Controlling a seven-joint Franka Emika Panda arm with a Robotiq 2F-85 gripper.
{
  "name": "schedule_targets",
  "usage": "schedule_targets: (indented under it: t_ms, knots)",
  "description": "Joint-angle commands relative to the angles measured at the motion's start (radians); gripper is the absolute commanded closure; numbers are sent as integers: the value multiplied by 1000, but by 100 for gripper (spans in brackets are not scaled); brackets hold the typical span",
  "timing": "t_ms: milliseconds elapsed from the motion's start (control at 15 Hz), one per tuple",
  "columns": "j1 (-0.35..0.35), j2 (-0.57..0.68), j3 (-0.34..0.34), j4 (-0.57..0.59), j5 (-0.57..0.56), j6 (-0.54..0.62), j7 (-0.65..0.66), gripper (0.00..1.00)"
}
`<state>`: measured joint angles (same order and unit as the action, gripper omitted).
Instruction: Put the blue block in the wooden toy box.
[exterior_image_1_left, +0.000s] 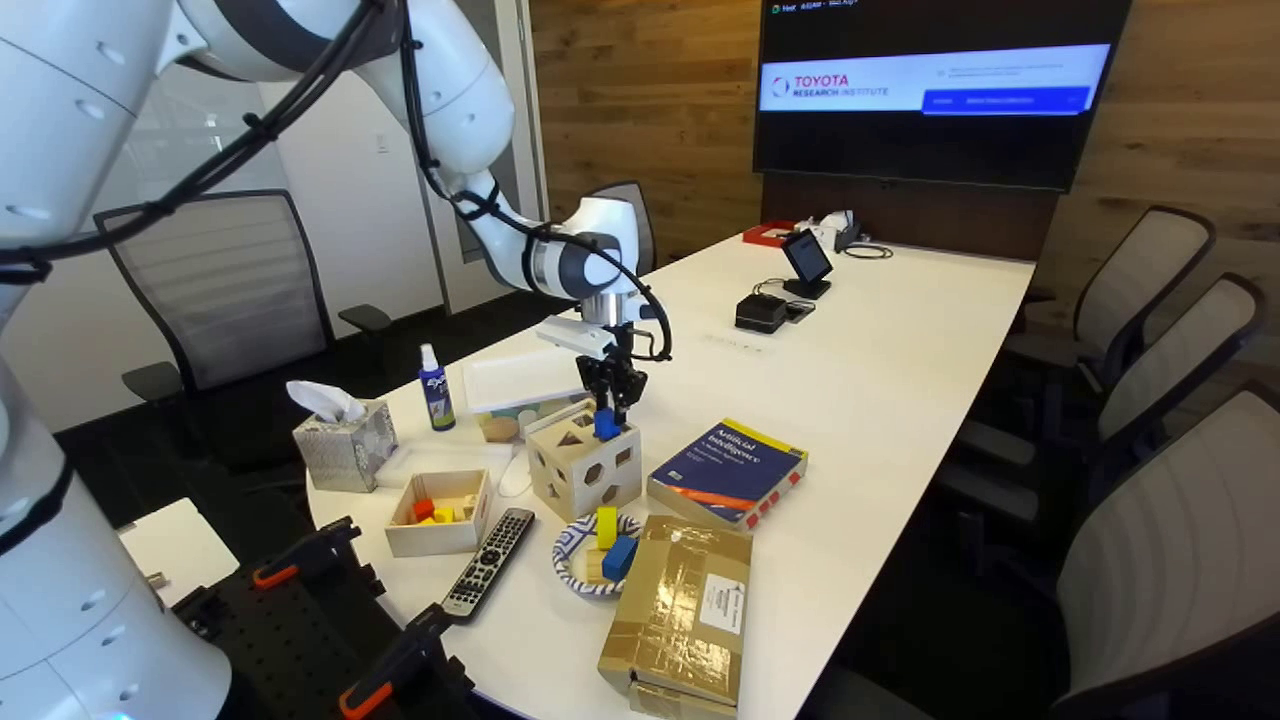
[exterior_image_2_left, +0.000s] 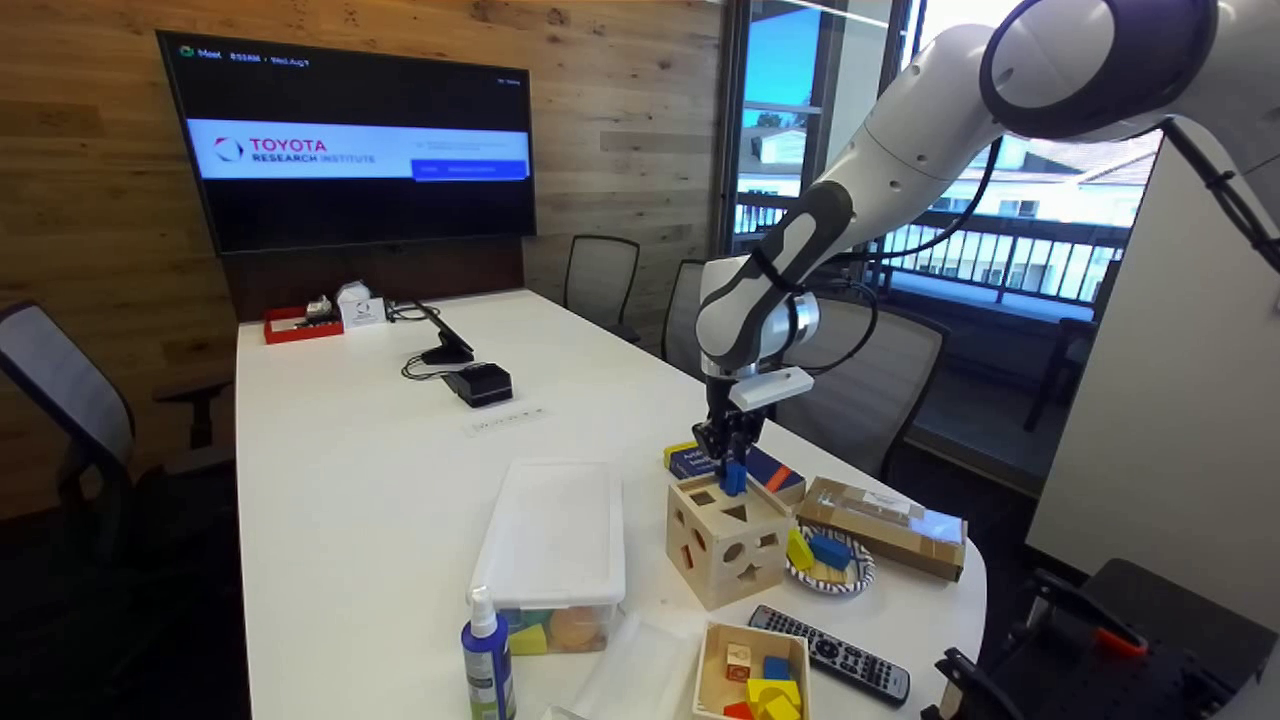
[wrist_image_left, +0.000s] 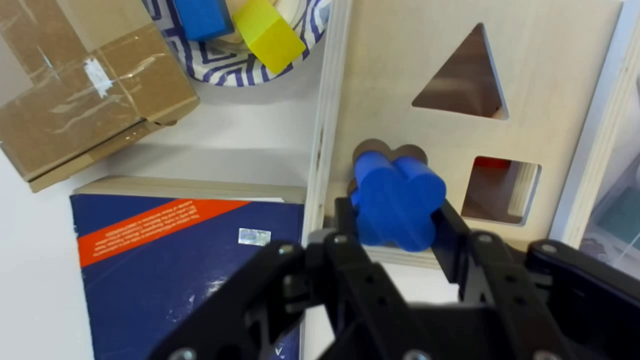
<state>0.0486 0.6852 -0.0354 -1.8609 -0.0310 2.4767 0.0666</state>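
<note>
Wrist view: jaws part-closed, snug on the blue block (wrist_image_left: 397, 202), over the wooden toy box (wrist_image_left: 460, 136).

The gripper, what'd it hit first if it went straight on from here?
Likely the top of the toy box, around the lobed hole. The gripper points down, the blue block in its jaws, over or partly in that hole; depth is unclear.

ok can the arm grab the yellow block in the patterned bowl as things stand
Probably not yet: the gripper holds the blue block at the top of the wooden toy box. Nothing seems to cover the yellow block from above, so it looks reachable once the gripper is free.
</note>
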Motion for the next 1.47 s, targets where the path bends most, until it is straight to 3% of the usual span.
schedule_targets:
  t_ms: [0, 800, 867, 933, 1000, 1333, 1400]
  knots:
    - [-4, 8, 17, -59, 12, 63, 8, 85]
    - [-8, 7, 19, -136, 32, 168, 12, 85]
    - [-11, 6, 22, -134, 35, 167, 9, 65]
    - [-12, 5, 24, -133, 36, 163, 5, 35]
    - [-12, 2, 25, -135, 37, 166, 5, 34]
    - [-13, 7, 32, -133, 48, 179, 4, 1]
    - [-14, 7, 34, -133, 50, 180, 3, 0]
